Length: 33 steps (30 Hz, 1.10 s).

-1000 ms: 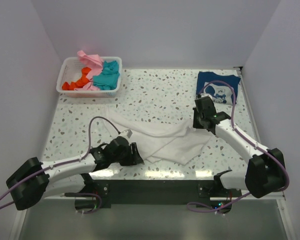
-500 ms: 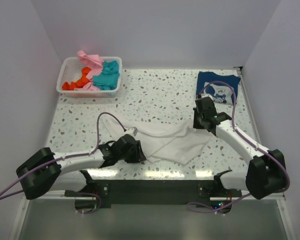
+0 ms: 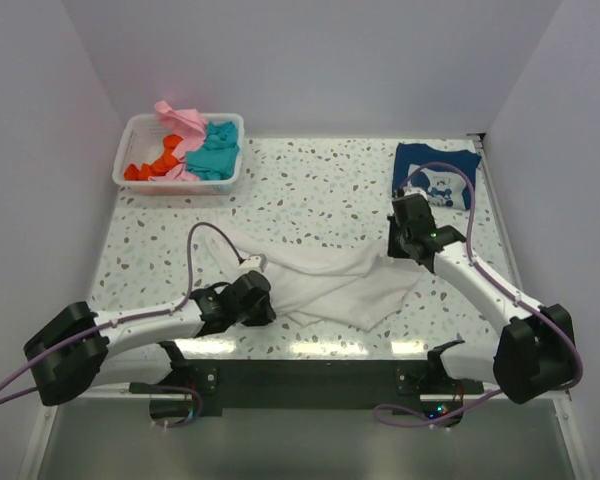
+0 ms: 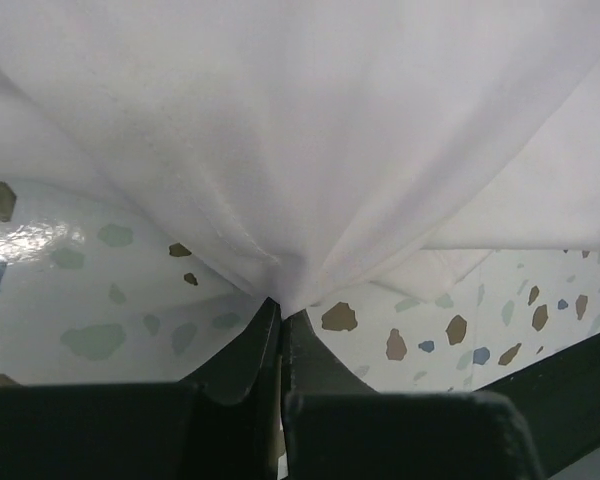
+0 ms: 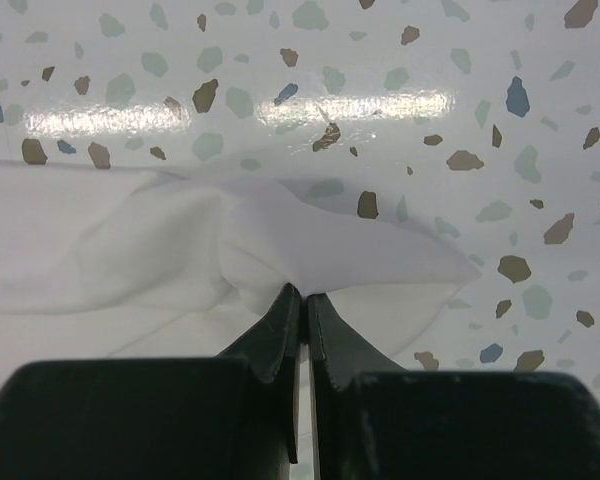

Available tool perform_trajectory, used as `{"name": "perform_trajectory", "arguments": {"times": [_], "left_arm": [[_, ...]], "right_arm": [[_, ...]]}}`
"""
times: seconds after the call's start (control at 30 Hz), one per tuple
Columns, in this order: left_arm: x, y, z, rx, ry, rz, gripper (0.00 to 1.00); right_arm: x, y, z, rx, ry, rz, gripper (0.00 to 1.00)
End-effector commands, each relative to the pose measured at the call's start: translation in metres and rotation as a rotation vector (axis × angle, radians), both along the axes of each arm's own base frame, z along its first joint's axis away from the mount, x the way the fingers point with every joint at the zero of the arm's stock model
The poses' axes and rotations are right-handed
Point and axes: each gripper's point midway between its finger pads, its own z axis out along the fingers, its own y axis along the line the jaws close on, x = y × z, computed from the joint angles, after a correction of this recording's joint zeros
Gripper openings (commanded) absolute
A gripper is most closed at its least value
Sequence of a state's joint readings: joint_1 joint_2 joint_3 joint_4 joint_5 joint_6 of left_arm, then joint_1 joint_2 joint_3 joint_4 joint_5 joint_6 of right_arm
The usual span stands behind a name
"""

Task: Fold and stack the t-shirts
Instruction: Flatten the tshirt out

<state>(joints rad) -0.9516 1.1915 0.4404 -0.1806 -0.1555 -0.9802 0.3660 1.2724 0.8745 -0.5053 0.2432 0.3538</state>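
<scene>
Terrazzo table [image 3: 320, 190]: left fingers [image 4: 248, 362], right fingers [image 5: 272, 325] pinch white t-shirt [image 3: 340, 285], seemingly at edges.

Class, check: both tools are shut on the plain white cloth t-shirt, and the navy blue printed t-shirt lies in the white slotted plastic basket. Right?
One error: the navy blue printed t-shirt lies on the speckled table, far right, not in the white slotted plastic basket; the top external view shows it. The rest holds.
</scene>
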Motion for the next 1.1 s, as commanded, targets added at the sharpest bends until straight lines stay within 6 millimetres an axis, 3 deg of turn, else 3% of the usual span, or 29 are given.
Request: {"name": "perform_trajectory", "arguments": {"times": [0.0,0.17,0.23,0.33,0.43,0.47,0.5,0.53,0.6,0.7,0.8,0.83,1.07], "left_arm": [[0.017,0.002,0.038,0.002,-0.109,0.018,0.00],[0.042,0.016,0.112,-0.024,-0.302,0.101,0.00],[0.055,0.020,0.156,-0.060,-0.410,0.139,0.00],[0.069,0.027,0.220,-0.111,-0.550,0.189,0.00],[0.074,0.035,0.286,-0.192,-0.660,0.237,0.00],[0.073,0.035,0.303,-0.225,-0.688,0.236,0.00],[0.070,0.037,0.334,-0.278,-0.740,0.222,0.00],[0.068,0.037,0.355,-0.329,-0.784,0.215,0.00],[0.059,0.044,0.396,-0.412,-0.858,0.204,0.00],[0.043,0.046,0.445,-0.518,-0.937,0.137,0.00],[0.018,0.043,0.487,-0.653,-1.017,0.026,0.00],[0.008,0.040,0.498,-0.695,-1.033,-0.024,0.00],[-0.047,0.053,0.560,-0.912,-1.138,-0.199,0.00]], "right_arm": [[0.001,-0.001,0.025,0.014,-0.067,0.004,0.01],[-0.006,-0.007,0.072,0.029,-0.169,0.013,0.01],[-0.009,-0.008,0.091,0.038,-0.211,0.022,0.00],[-0.017,-0.012,0.136,0.067,-0.309,0.027,0.00],[-0.028,-0.012,0.202,0.124,-0.443,0.043,0.01],[-0.034,-0.013,0.212,0.125,-0.451,0.056,0.01],[-0.042,-0.012,0.228,0.151,-0.485,0.078,0.01],[-0.049,-0.012,0.257,0.176,-0.549,0.088,0.01],[-0.061,-0.013,0.285,0.201,-0.613,0.115,0.01],[-0.087,-0.013,0.337,0.262,-0.732,0.160,0.02],[-0.114,-0.012,0.381,0.317,-0.828,0.224,0.02],[-0.128,-0.015,0.404,0.335,-0.884,0.236,0.02],[-0.190,-0.025,0.472,0.441,-1.068,0.289,0.04]]}}
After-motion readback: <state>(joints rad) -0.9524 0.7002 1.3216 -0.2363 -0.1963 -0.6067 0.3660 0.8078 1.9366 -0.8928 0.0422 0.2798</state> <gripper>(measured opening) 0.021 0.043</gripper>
